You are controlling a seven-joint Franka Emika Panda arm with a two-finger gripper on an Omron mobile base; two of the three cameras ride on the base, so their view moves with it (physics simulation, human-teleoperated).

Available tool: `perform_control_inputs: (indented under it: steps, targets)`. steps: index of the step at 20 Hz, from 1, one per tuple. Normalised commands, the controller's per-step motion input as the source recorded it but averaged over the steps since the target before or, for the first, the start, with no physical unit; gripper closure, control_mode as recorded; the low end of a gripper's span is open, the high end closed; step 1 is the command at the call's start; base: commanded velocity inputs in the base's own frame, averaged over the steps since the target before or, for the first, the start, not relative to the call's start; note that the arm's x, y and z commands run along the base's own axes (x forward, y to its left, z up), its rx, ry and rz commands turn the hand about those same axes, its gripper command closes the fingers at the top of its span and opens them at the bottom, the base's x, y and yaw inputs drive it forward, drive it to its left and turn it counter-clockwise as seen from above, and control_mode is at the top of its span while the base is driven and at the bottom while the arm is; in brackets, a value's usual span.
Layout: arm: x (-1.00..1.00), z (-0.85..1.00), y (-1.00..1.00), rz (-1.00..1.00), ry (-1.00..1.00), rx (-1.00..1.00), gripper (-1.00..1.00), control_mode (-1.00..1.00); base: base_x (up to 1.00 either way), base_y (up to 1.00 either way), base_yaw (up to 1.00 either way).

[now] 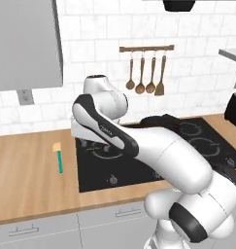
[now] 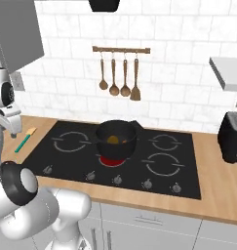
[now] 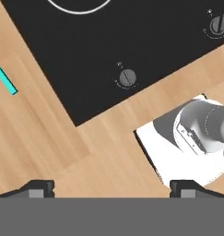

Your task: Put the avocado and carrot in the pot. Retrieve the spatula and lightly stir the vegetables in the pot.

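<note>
Gripper: gripper (image 3: 111, 188) looks straight down over the tabletop (image 3: 49, 138) just off the front-left corner of the cooktop (image 3: 132, 41); the two dark fingertips sit wide apart, w/ nothing between them.
Arm: in the left base view the white arm (image 1: 139, 146) reaches fwd and left across the cooktop's front-left part, covering much of it.
Spatula: spatula (image 1: 58, 157) lies flat on the tabletop near the cooktop's left edge, not touching it; tan blade toward the back wall, teal handle toward the front edge. Right base view shows it at the far left (image 2: 25, 139). In the hand view a short teal end of the handle (image 3: 4, 77) shows at the picture's left side, well apart from the fingertips.
Pot: pot (image 2: 116, 139) stands on the cooktop's middle, over a burner glowing red (image 2: 113, 160) at its base, handle pointing to the rear right.
Vegetables: small yellow-orange bits (image 2: 113, 140) lie inside the pot; can't tell carrot from avocado at this size.
Knobs: row of round knobs (image 2: 117, 179) along the cooktop's front edge; one (image 3: 127, 77) shows near the middle of the hand view.
Wall: rail w/ brown wooden spoons and a wooden spatula (image 2: 121, 73) hangs on the white tile above the cooktop.
Toaster: black boxy toaster (image 2: 231, 136) stands at the tabletop's right end.
Cabinets: grey drawer fronts (image 1: 32, 228) run below the tabletop's front edge.
</note>
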Motion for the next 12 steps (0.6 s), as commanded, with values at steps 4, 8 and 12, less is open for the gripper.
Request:
perform_control_inputs:
  steps: [4,8,12]
  targets:
    - [0.0,0.0,0.0,0.0,0.0,0.0,-1.0,1.0,0.51,0.7,0.0]
    - [0.0,0.0,0.0,0.0,0.0,0.0,-1.0,1.0,0.73,0.18,0.0]
    - [0.0,0.0,0.0,0.0,0.0,0.0,-1.0,1.0,0.5,0.1,0.0]
